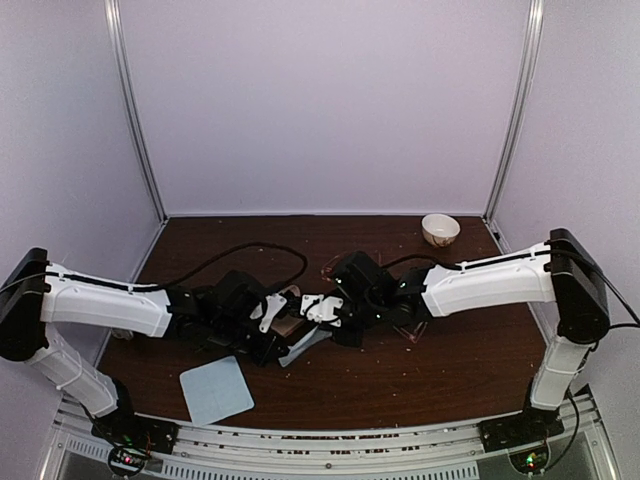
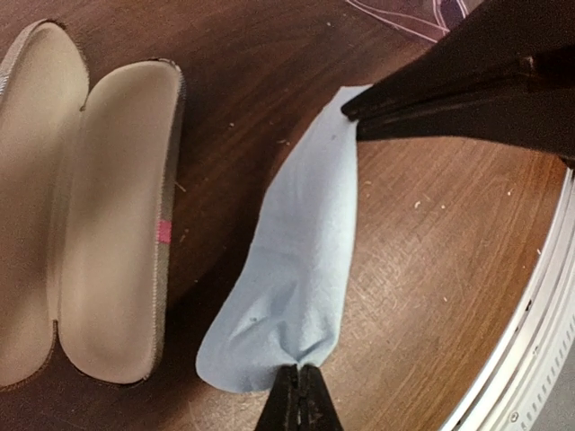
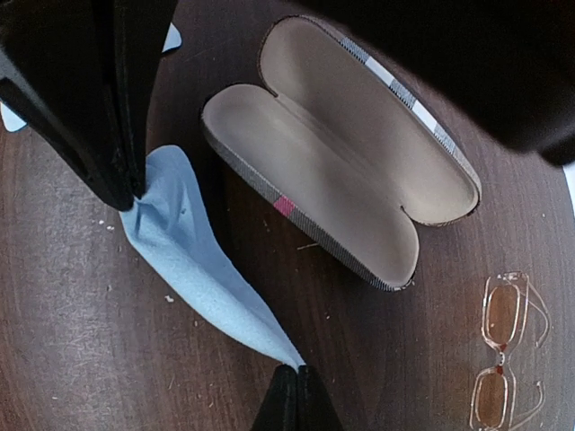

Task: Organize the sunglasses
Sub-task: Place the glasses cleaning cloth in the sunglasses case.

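The left gripper point(image 2: 299, 370) and right gripper point(image 3: 293, 370) are each clenched on opposite ends of a pale blue cloth point(image 2: 305, 251). One pair of sunglasses point(image 3: 505, 352) lies on the table point(image 3: 90, 296) near the open case point(image 3: 341, 153), not touching it

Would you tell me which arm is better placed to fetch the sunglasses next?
Probably right: the sunglasses lie near the right gripper in its wrist view; both it and the left gripper pinch the blue cloth.
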